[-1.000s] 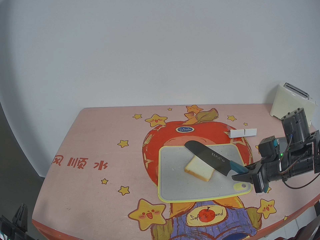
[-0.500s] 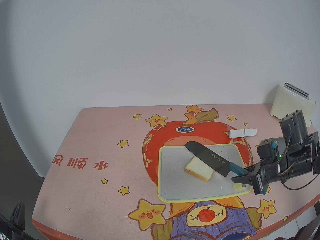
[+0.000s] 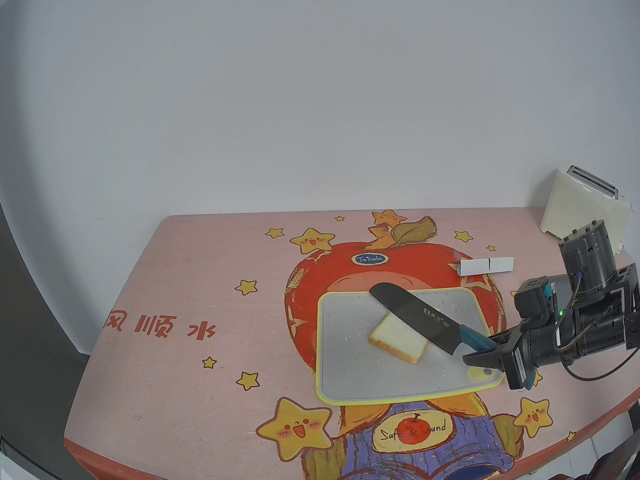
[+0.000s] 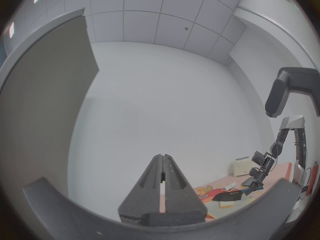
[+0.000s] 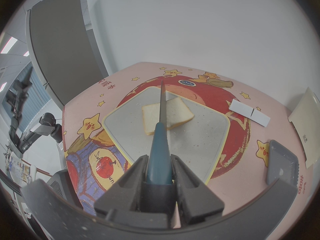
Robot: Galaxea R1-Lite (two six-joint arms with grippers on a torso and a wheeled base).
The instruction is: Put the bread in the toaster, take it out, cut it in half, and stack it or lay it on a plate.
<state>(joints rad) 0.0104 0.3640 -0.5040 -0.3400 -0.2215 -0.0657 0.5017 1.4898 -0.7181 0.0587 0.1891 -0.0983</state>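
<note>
- Grip: the right pincer [image 3: 491, 353] is clenched on the teal handle of a kitchen knife [image 3: 419, 315], both fingers pressed flat to the handle's sides in the right wrist view [image 5: 159, 171].
- The blade runs straight out ahead of the fingers, edge down, and crosses the middle of the bread slice [image 3: 398, 339].
- The slice lies flat just ahead of the pincer, near the centre of the cutting board [image 3: 353, 368], and looks whole. I cannot tell whether the edge is already biting into it.
- The board sits on the cartoon-printed table [image 3: 200, 288], its near corner just under the pincer.
- Beyond the board, off to one side of the blade, a white card [image 3: 487, 266] lies on the table.
- The toaster [image 3: 584, 205] stands behind the right arm at the table's back corner, well apart from the bread.
- The left pincer [image 4: 162, 184] is closed on nothing and is held up, far from the board.
- Step in hand, as I judge it: the cut in half, with toasting apparently done.
- The next move calls for a firm press straight down along the slice's middle, perhaps with a short sawing stroke. The unheld slice could slide on the board.
</note>
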